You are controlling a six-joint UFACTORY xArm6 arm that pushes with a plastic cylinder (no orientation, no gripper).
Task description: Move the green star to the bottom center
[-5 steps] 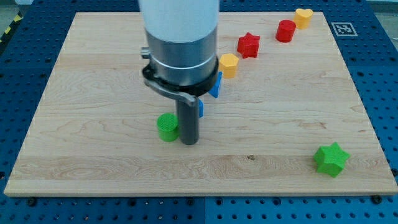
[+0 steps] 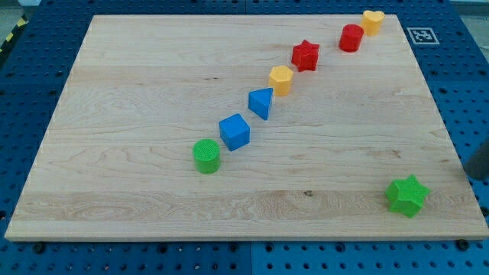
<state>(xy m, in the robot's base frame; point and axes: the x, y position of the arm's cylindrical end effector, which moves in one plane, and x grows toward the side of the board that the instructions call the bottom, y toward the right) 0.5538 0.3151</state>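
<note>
The green star [image 2: 406,195] lies near the board's bottom right corner. Only a dark, blurred piece of my rod shows at the view's right edge, and its lower end, my tip [image 2: 476,176], is to the right of the green star and slightly above it, apart from it. The rest of the arm is out of view.
A diagonal line of blocks runs from the lower middle to the top right: green cylinder [image 2: 206,156], blue cube [image 2: 234,131], blue triangular block [image 2: 261,102], yellow hexagon [image 2: 281,79], red star [image 2: 306,55], red cylinder [image 2: 351,37], yellow heart [image 2: 372,21]. They sit on the wooden board [image 2: 114,114].
The arm has left its place next to the green cylinder and swung to the view's far right edge. The two blue blocks it hid now show. No block has moved.
</note>
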